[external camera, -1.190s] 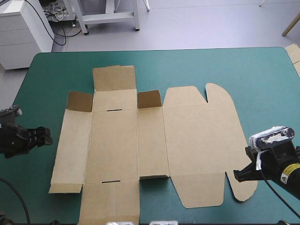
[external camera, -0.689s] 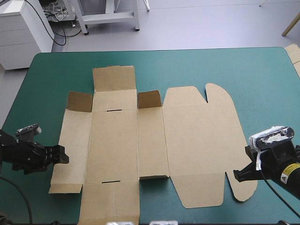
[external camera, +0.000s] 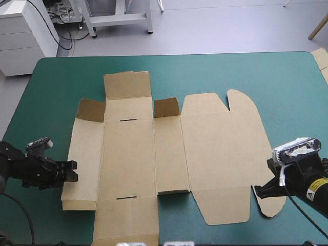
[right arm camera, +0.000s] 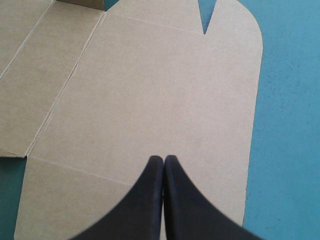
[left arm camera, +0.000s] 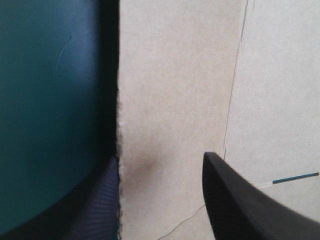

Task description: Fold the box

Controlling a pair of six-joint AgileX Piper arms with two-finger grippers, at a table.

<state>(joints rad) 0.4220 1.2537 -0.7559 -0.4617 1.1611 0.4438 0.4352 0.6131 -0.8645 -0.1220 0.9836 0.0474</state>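
Brown box [external camera: 154, 154], cut sheet lying almost flat across the middle of the table [external camera: 287, 87], its near flaps reaching the tabletop's near edge. Two small flaps stand partly raised toward the far edge: one at the sheet's far left corner [external camera: 91, 109], one beside the lid panel [external camera: 167, 107].

Left gripper [external camera: 72, 171] is at the sheet's left margin, low over the teal-green cover. In the left wrist view its fingers stand moderately apart [left arm camera: 160, 165], straddling the cut edge of the side panel [left arm camera: 170, 75]: one finger is on the cover side of the edge, the other over the board. This placement probably prepares a pinch on the edge, so that the side panel can be swung up along its crease as a wall.

Right gripper [external camera: 262, 190] is over the lid panel's near right corner. Its fingers meet in one point [right arm camera: 163, 160] above the board [right arm camera: 150, 85] and hold nothing. It probably just waits there. It is not in contact with the board.
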